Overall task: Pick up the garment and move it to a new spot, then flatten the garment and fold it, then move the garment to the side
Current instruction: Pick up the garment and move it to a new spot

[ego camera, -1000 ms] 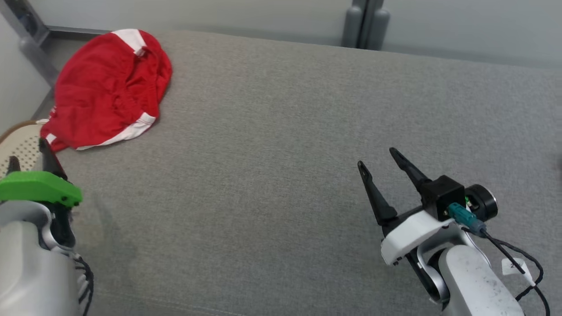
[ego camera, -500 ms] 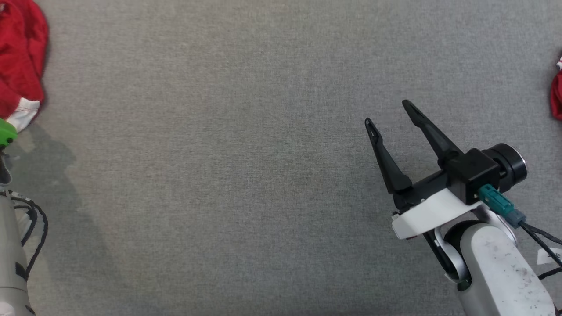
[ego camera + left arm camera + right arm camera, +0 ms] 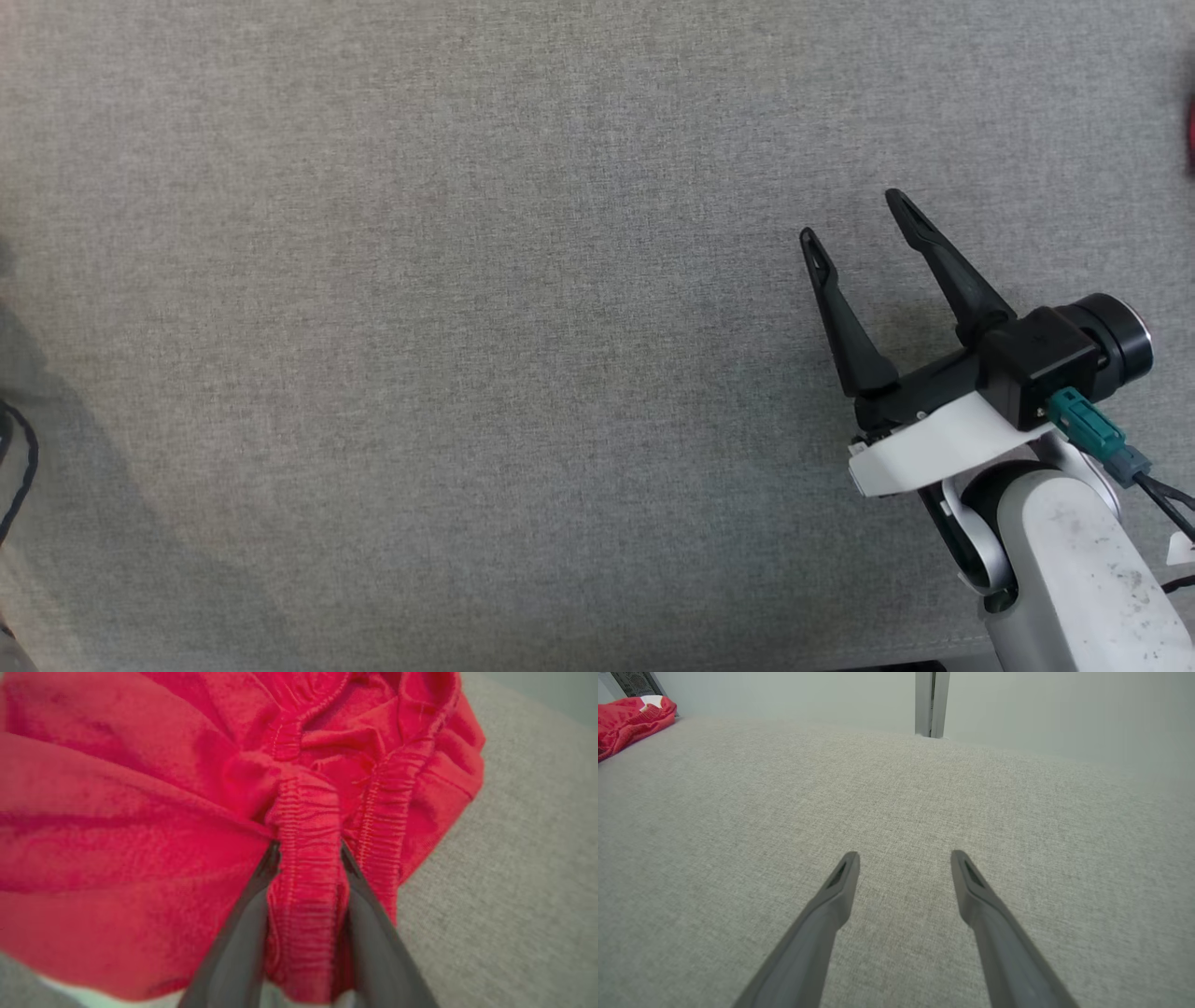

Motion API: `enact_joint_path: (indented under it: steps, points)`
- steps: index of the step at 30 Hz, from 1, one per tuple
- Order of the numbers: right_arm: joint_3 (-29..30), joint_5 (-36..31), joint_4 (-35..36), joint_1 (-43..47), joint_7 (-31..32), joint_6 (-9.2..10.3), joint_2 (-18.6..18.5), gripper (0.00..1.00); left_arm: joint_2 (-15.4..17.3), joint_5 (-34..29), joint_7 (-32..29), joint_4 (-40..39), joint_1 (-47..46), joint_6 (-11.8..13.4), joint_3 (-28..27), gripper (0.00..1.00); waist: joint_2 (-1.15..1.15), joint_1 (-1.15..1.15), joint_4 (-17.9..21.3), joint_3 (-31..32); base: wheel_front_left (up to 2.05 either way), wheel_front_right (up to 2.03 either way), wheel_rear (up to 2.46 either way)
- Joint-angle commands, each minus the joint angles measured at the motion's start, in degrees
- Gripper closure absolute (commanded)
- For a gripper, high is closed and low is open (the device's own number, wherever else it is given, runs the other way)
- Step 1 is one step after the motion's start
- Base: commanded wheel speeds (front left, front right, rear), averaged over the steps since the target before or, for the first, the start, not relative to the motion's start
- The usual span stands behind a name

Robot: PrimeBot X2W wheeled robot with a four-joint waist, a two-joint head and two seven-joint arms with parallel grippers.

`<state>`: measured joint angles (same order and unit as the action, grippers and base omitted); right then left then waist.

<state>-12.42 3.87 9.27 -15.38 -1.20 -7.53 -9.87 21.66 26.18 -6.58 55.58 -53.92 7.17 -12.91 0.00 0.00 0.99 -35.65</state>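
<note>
The garment (image 3: 154,826) is red cloth with a gathered elastic band, bunched on the grey padded surface (image 3: 523,868). In the left wrist view my left gripper (image 3: 308,847) is shut on a fold of that band, its fingertips sunk into the cloth. The right wrist view shows the garment (image 3: 630,718) far off at the surface's back left corner, with a bit of white trim. My right gripper (image 3: 854,215) stands open over bare grey fabric at the lower right of the head view, nothing between its fingers (image 3: 845,872).
The grey surface (image 3: 467,327) stretches wide between the two arms. A pale wall with a grey upright post (image 3: 930,704) bounds its far edge. A blurred red sliver (image 3: 1191,140) shows at the head view's right edge, and a black cable (image 3: 23,467) at its left.
The head camera has swung, so the garment and my left arm's green part slid out of the picture on the left. My right gripper stays open.
</note>
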Motion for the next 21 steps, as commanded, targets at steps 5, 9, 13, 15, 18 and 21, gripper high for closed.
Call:
enact_joint_path:
  steps: [5, 9, 13, 15, 18, 21]
  points:
    - [-0.8, 0.8, -2.2, -1.3, -1.8, 0.10, 0.9, 0.00, 1.0, 0.8, -0.3, 2.8, 1.5, -3.4, 0.5, 1.00, 0.00, 0.00, -0.2, 4.0, 0.00, 0.00, 0.00]
    - [-1.4, 1.4, -4.5, -1.5, -3.0, 0.09, 1.6, 0.00, 4.8, -0.3, 2.1, 0.6, -0.4, -5.7, 1.1, 1.00, 0.00, 0.00, 0.0, 7.9, 0.00, 0.00, 0.00]
    - [-1.9, 2.4, -7.5, -1.7, -4.5, 0.09, 2.9, 0.00, 6.0, 0.7, 2.4, -1.6, -3.2, -8.2, 1.3, 1.00, 0.00, 0.00, 0.6, 12.2, 0.00, 0.00, 0.00]
    - [-2.4, 2.9, -9.0, -2.0, -5.3, 0.10, 3.4, 0.00, 7.0, 0.3, 1.7, -3.2, -4.3, -9.4, 2.1, 1.00, 0.00, 0.00, 1.1, 14.4, 0.00, 0.00, 0.00]
    - [-2.6, 3.5, -10.9, -2.1, -6.4, 0.10, 4.1, 0.00, 7.1, 0.0, 0.2, -6.6, -6.1, -11.0, 3.6, 1.00, 0.00, 0.00, 2.3, 17.6, 0.00, 0.00, 0.00]
    - [-1.9, 4.1, -12.7, -1.4, -7.5, 0.09, 4.8, 0.00, 6.0, -0.5, -2.4, -11.6, -7.5, -11.8, 5.9, 1.00, 0.00, 0.00, 3.6, 20.7, 0.00, 0.00, 0.00]
